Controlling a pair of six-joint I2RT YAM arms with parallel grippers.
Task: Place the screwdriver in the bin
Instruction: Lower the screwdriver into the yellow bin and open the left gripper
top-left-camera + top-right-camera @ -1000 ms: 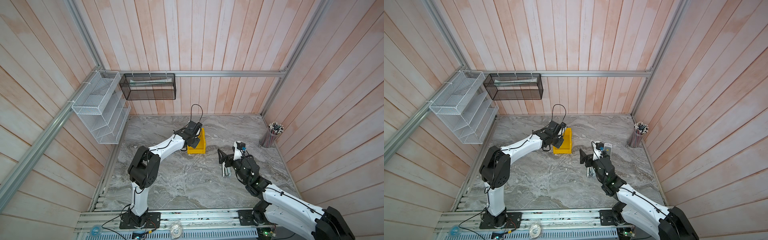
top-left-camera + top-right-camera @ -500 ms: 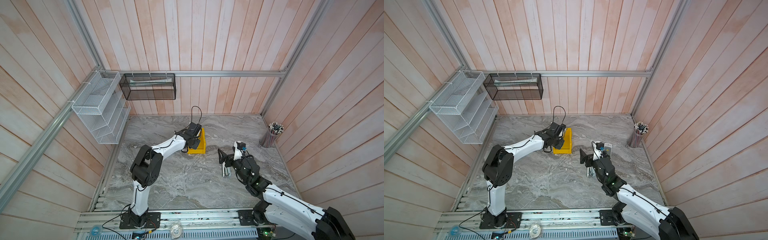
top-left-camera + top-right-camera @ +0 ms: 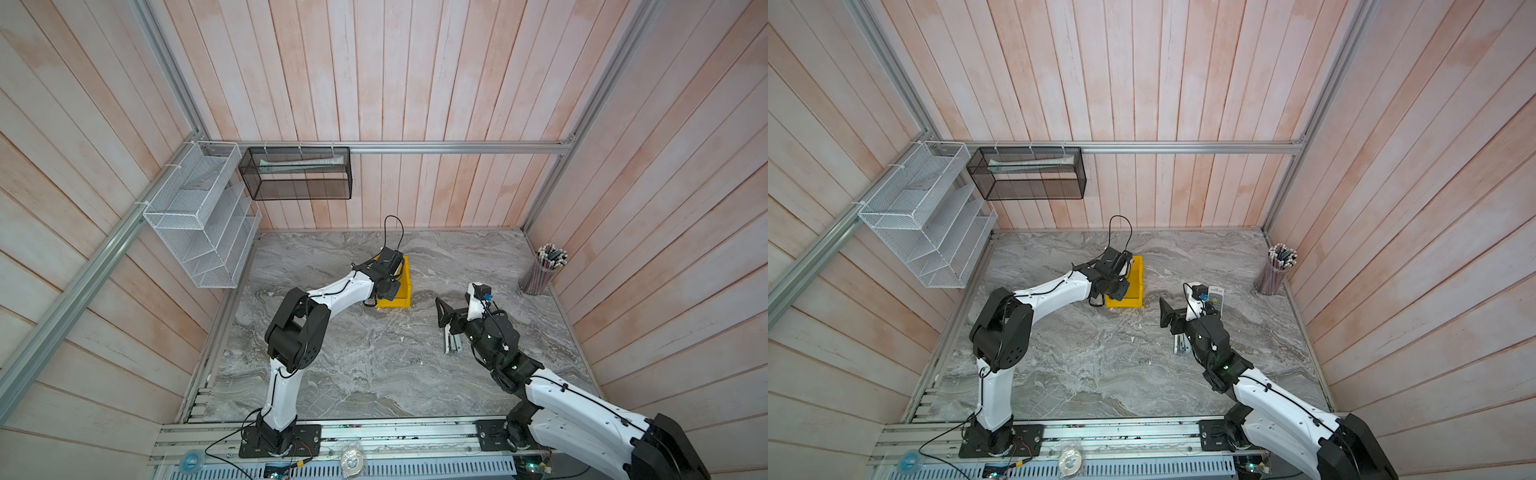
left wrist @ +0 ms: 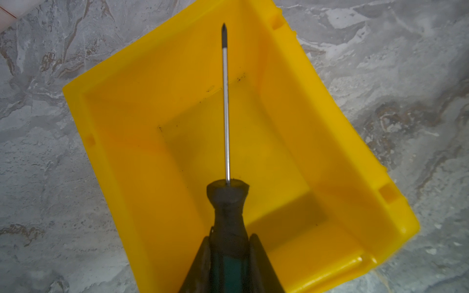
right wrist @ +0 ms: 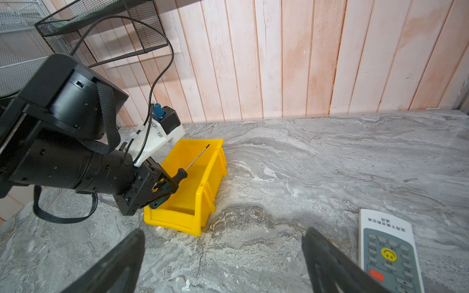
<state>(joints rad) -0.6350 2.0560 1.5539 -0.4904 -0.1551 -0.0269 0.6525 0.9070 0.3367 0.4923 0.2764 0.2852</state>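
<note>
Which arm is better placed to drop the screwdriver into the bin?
Left. The left gripper is shut on the screwdriver, held over the bin; the right gripper is open, empty and apart from it.

Marble tabletop (image 3: 353, 365): yellow bin (image 3: 394, 303), remote (image 3: 1216, 297), pencil cup (image 3: 539, 279), white bar (image 3: 452, 345).

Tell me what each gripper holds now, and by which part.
The left gripper holds the screwdriver by its handle, above the bin. The right gripper holds nothing; its jaws stand open.

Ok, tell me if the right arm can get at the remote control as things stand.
Probably yes. The remote control lies flat on the table close beside the open right end effector, with nothing between them.
</note>
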